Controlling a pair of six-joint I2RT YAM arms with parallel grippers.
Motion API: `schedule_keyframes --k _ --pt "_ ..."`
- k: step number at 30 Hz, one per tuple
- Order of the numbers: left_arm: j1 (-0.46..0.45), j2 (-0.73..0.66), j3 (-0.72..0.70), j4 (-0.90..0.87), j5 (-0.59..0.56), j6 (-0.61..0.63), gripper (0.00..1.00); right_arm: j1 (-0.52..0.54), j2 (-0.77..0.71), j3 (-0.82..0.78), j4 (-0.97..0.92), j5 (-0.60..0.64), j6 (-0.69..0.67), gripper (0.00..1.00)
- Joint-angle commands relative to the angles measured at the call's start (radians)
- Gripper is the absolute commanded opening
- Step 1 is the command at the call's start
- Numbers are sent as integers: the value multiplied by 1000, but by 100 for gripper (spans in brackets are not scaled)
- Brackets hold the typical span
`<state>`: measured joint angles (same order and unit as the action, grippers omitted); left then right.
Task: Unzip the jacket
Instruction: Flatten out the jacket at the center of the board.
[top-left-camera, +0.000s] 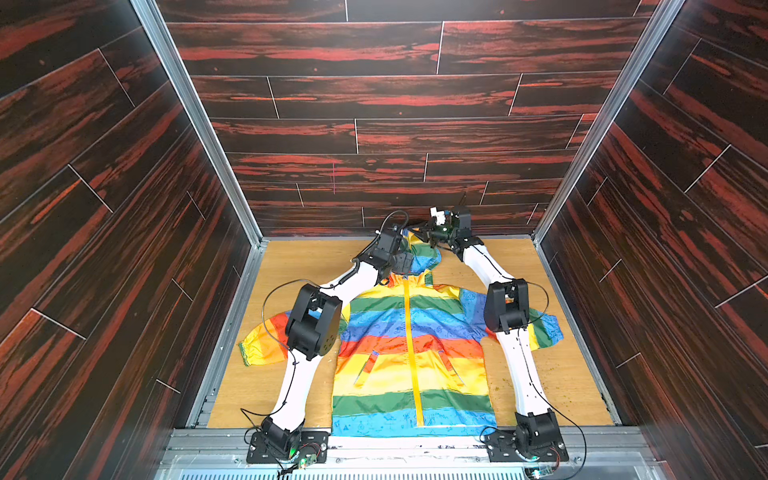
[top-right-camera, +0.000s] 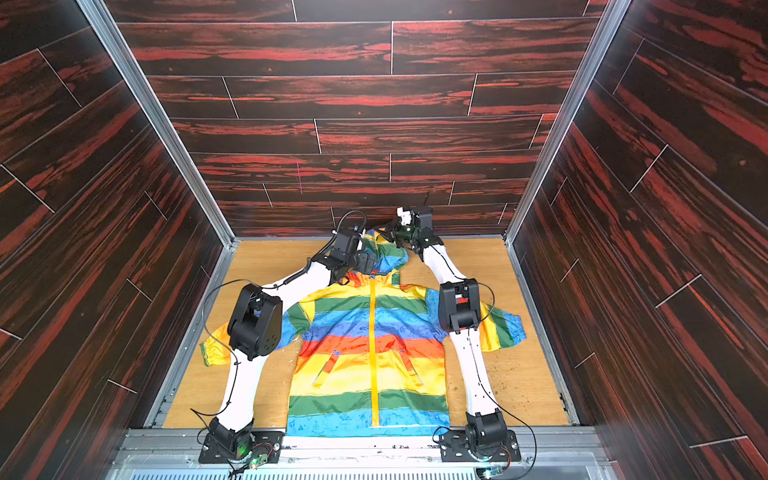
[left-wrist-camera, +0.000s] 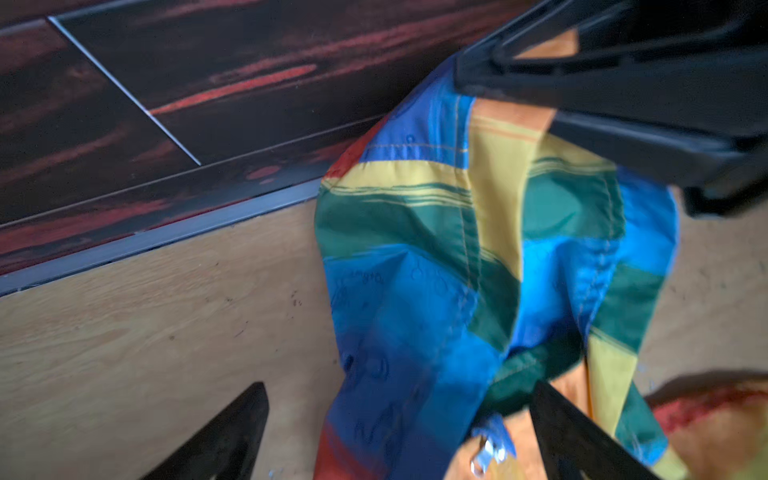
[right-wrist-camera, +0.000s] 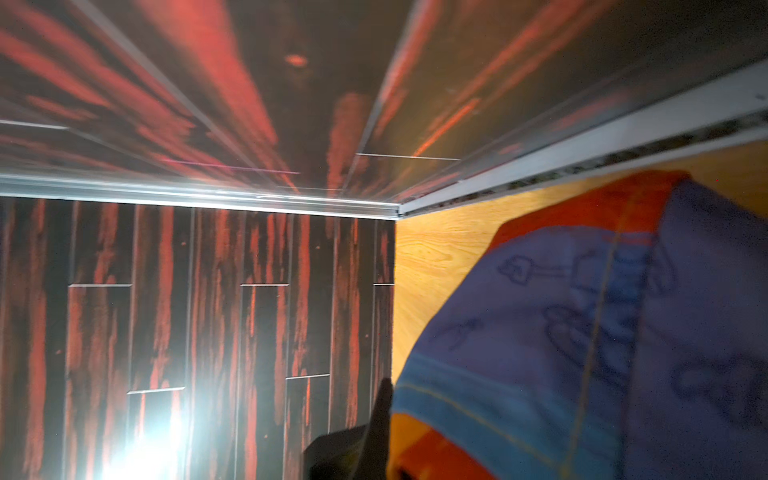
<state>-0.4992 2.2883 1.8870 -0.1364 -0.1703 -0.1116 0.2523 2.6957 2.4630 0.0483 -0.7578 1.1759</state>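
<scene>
Right gripper (top-left-camera: 417, 232) is pinching the jacket (top-left-camera: 374, 324) hood (top-left-camera: 424, 258) at 12 o'clock; left gripper (left-wrist-camera: 399, 384), hovering wide, must next clamp the likely pull (left-wrist-camera: 492, 451).

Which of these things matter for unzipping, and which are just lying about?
For the job: jacket, its yellow zipper, the zipper pull, both arms' jaws (left open, right shut on the hood).
Just lying about: small crumbs on the wooden table.

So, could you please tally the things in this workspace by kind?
jacket: 1
Grippers: 2 (left gripper, right gripper)
Total: 3
</scene>
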Motion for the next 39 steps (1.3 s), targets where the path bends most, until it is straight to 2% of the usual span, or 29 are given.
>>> schedule_keyframes --k 1,7,13,19,22,25,30,33,34,36,37,39 --pt "4 48 82 -34 -32 -64 98 5 -93 27 41 -33 49 0" --pt "2 119 186 -31 -54 -101 98 11 -108 30 65 -35 92 0" --pt "-11 113 174 36 -6 -82 98 11 -106 38 58 -45 104 0" --pt "-27 18 -27 204 166 -17 98 10 -94 62 36 -51 92 0" --pt "-25 -31 -110 263 198 -5 98 10 -88 78 29 -54 90 0" --pt "-27 -17 -68 196 105 7 98 10 -89 86 20 -59 87 0" --pt "-27 77 132 14 -133 -12 96 10 -100 85 0 -69 75 0" --pt "-25 105 205 -44 -265 -67 87 10 -109 84 -33 -72 45 0" --pt "-25 101 204 -39 -291 -75 80 9 -111 83 -47 -72 32 0" --pt "-23 86 182 -18 -325 -87 59 8 -112 79 -66 -77 14 0" --pt "-19 78 167 -5 -325 -93 54 8 -112 75 -72 -80 9 0" --pt "-8 73 162 -8 -322 -107 45 6 -110 66 -70 -90 6 8"
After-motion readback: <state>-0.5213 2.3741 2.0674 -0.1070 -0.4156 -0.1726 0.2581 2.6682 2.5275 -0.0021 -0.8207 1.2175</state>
